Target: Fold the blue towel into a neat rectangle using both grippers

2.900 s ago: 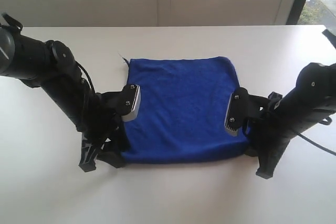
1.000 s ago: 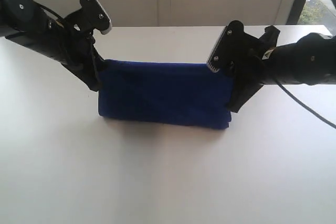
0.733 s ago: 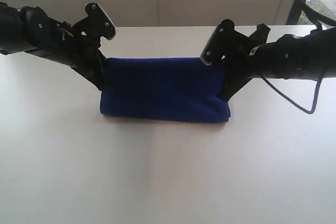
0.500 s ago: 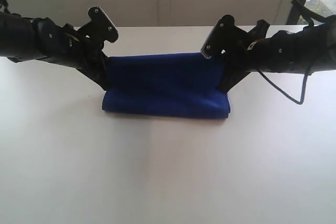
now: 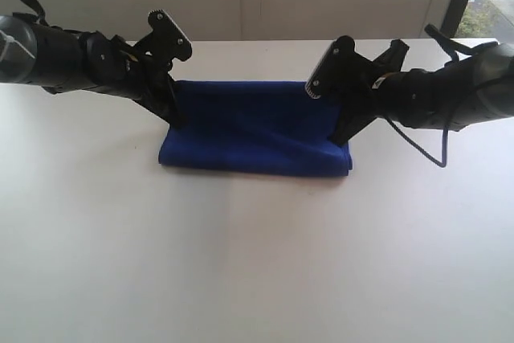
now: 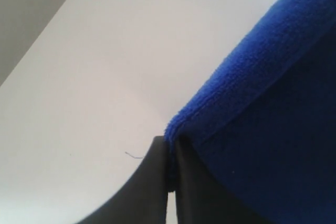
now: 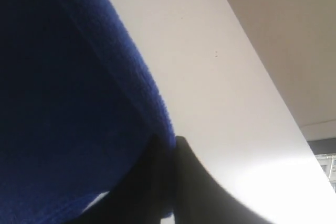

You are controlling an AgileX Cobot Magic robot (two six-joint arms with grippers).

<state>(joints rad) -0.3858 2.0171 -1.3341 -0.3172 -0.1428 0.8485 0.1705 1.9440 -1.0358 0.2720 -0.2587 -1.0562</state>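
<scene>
A blue towel [image 5: 253, 130], doubled into a long band, lies across the far middle of a white table [image 5: 241, 263] between two black robot arms. The left gripper [image 5: 171, 108] and the right gripper [image 5: 342, 128] each have their slim jaws pinched narrow on one end of the towel's far, upper layer, and the wrist views show the cloth edge nipped between them. Holding both ends at once seems meant to stretch that edge straight and level, so the top layer lands square on the layer beneath.

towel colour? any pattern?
Plain deep blue towel, no pattern visible. Shows best in the exterior view.
</scene>
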